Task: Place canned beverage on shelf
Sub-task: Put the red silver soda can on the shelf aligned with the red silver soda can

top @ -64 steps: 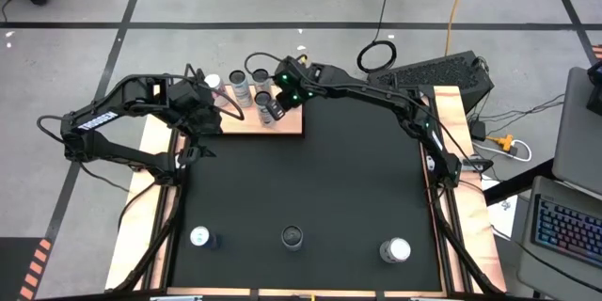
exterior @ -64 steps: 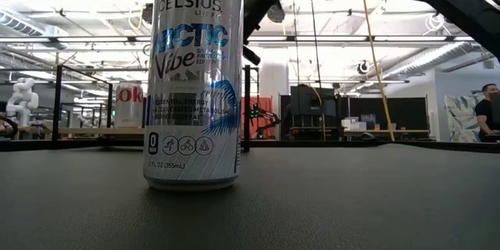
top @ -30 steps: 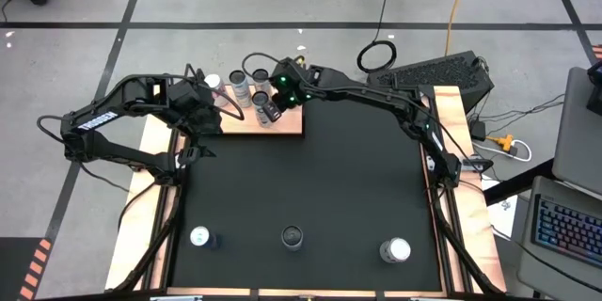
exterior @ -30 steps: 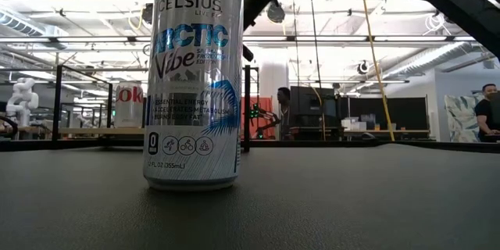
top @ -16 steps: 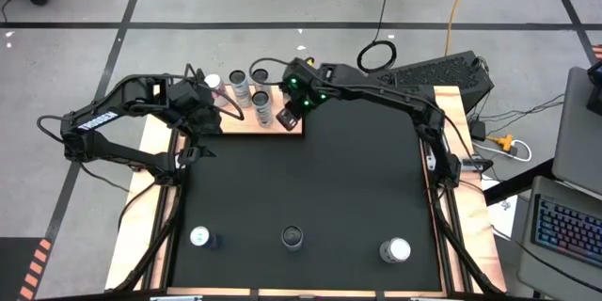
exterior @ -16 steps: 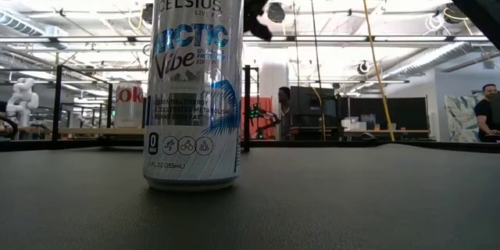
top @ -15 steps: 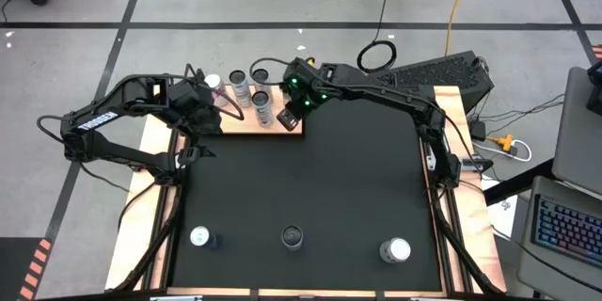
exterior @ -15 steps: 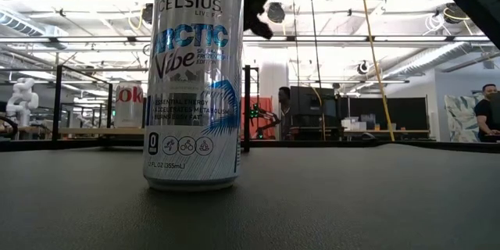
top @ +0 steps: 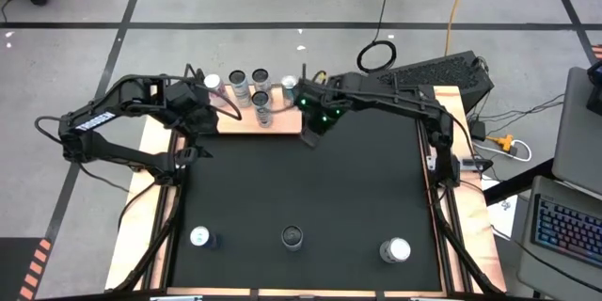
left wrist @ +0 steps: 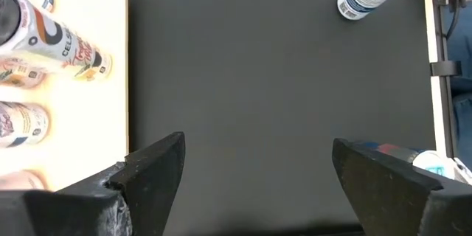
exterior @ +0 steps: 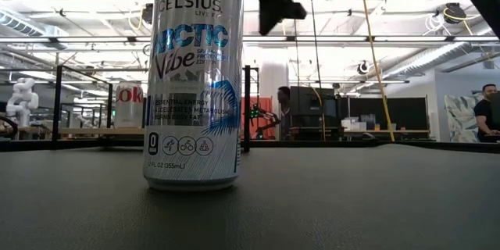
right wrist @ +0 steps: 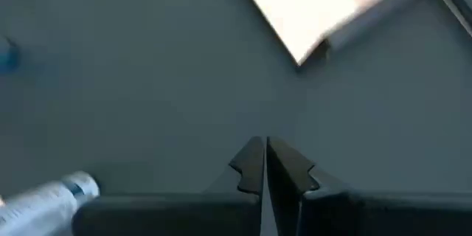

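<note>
The shelf (top: pixel 285 125), a light-wood board, lies at the mat's far edge and bears several upright cans (top: pixel 260 100). Three more cans stand in a row near the mat's near edge: left (top: pixel 199 237), middle (top: pixel 293 237), right (top: pixel 397 250). The middle one, a silver Celsius can (exterior: pixel 194 78), fills the low view. My right gripper (top: pixel 308 137) hangs shut above the mat just off the shelf's right near corner (right wrist: pixel 306 48), holding nothing. My left gripper (left wrist: pixel 258 169) hovers open at the shelf's left side, fingers empty, beside the shelf's cans (left wrist: pixel 63 40).
Black upright rods (exterior: pixel 246 109) stand at the shelf's corners. Wooden strips (top: pixel 451 235) edge the black mat (top: pixel 310 188). A keyboard (top: pixel 437 73) lies beyond the mat's right edge, and cables lie beyond the far right corner. People move in the room behind (exterior: pixel 283 113).
My right gripper, shut throughout, has drawn away from the cans on the shelf, going toward the table's right and near edges and rising, and now hangs over the mat. The cans on the shelf stay upright where they were.
</note>
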### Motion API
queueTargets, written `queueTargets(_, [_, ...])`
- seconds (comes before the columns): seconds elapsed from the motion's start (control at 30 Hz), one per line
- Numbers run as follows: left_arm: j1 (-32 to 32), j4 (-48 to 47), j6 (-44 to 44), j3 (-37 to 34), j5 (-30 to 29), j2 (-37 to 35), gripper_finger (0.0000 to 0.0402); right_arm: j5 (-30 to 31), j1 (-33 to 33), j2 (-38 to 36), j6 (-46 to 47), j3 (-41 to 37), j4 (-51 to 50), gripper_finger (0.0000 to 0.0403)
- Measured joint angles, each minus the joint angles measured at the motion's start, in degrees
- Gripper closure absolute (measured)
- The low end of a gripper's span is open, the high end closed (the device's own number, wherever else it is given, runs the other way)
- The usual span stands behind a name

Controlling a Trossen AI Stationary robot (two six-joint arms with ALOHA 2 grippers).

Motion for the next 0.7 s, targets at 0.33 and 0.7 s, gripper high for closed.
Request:
queueTargets(0.33, [0.0,-0.49,-0.44,0.0,0.31,-3.47,0.0056,-0.36,7.68,0.68,3.27,-0.02,-2.09,0.0336])
queueTargets(0.7, [0.0,-0.38,-0.09,0.0,0.28,-4.48,0.0056,1.0,19.27,1.83,10.1,-0.02,-4.15,0.0199])
